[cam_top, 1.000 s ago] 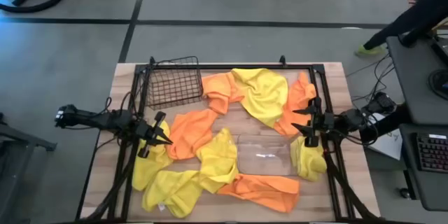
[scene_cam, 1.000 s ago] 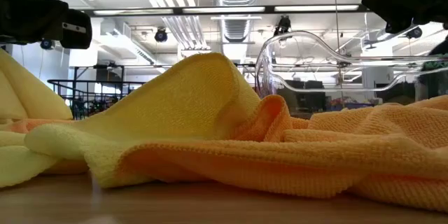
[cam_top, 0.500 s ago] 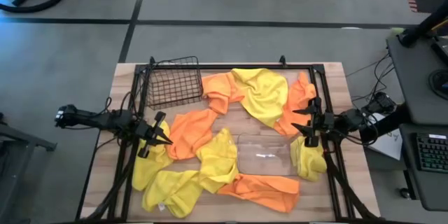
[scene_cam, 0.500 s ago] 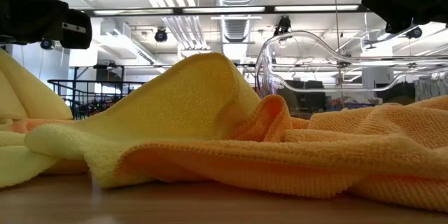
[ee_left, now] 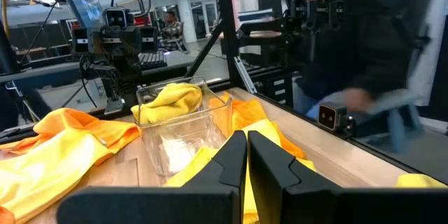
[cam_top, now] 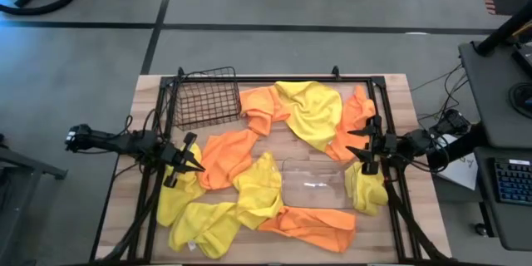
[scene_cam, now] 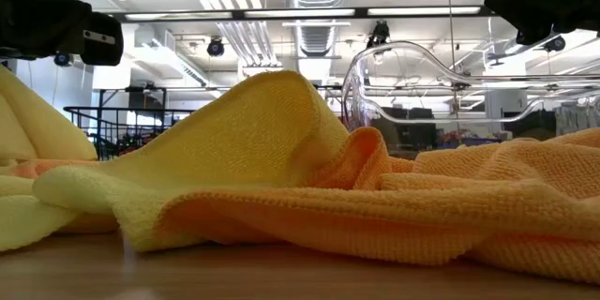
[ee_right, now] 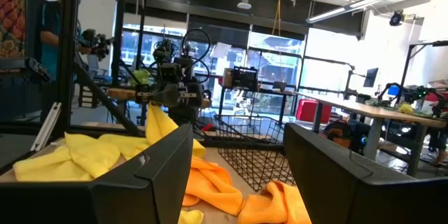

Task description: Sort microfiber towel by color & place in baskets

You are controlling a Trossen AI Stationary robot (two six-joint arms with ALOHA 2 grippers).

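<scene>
Orange and yellow towels [cam_top: 249, 179] lie mixed across the bench [cam_top: 274, 83], both baskets unfilled, so the closed left gripper [cam_top: 193, 160] and open, empty right gripper [cam_top: 363, 151] hover at opposite edges, apparently poised to start sorting

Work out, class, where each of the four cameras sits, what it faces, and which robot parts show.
High view: overhead, facing down on towels, wire basket, clear bin, both arms.
Low view: tabletop level, across an orange towel.
Left wrist view: past the shut left pincer toward the bin.
Right wrist view: past the open right pincer toward the wire basket.
Shared: the wrist views face each other.
</scene>
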